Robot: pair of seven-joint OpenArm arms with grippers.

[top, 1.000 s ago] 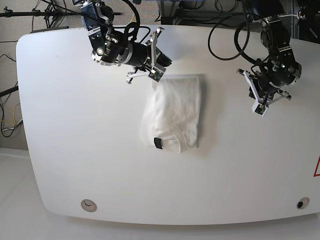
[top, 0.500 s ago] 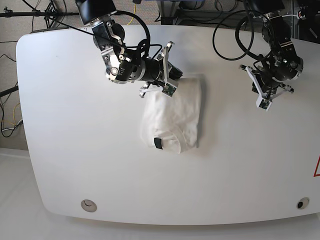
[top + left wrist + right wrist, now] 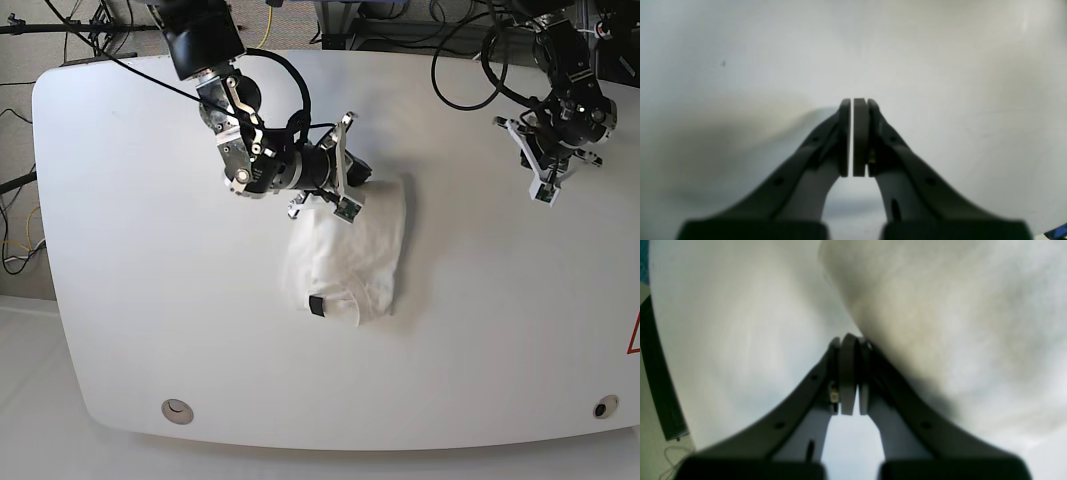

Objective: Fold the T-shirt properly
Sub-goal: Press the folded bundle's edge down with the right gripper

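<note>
The T-shirt (image 3: 348,250) is white and lies folded into a compact, roughly upright bundle near the middle of the table (image 3: 130,300), a little toward its far side. Its surface shows soft wrinkles, and no print is visible from above. The near end is rolled or doubled over into a thicker rounded edge, where a small black tag (image 3: 316,305) sits at the near-left corner. The far end is partly hidden. In the right wrist view the cloth appears only as a blurred pale mass.
</note>
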